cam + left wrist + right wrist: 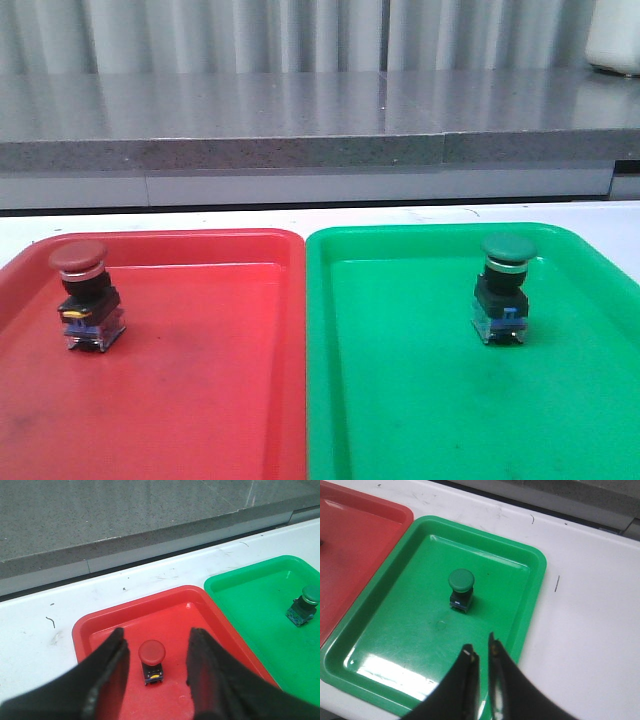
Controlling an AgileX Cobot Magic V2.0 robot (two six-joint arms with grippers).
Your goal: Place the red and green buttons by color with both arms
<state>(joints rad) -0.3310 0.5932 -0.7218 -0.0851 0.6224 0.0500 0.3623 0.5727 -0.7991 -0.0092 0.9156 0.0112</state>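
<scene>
The red button [85,290] stands upright in the red tray [200,400], at its far left. The green button [505,285] stands upright in the green tray [420,400], towards its far right. Neither gripper shows in the front view. In the left wrist view my left gripper [156,636] is open and empty, raised over the red tray [100,625], with the red button [151,652] seen between its fingers, untouched. In the right wrist view my right gripper [481,647] is shut and empty, over the green tray's [395,645] near right rim, apart from the green button [461,582].
The two trays lie side by side on a white table [300,215]. A grey stone ledge [300,120] runs along the back. The left wrist view also shows the green tray [260,610] with the green button [306,602]; the right wrist view shows part of the red tray [350,545].
</scene>
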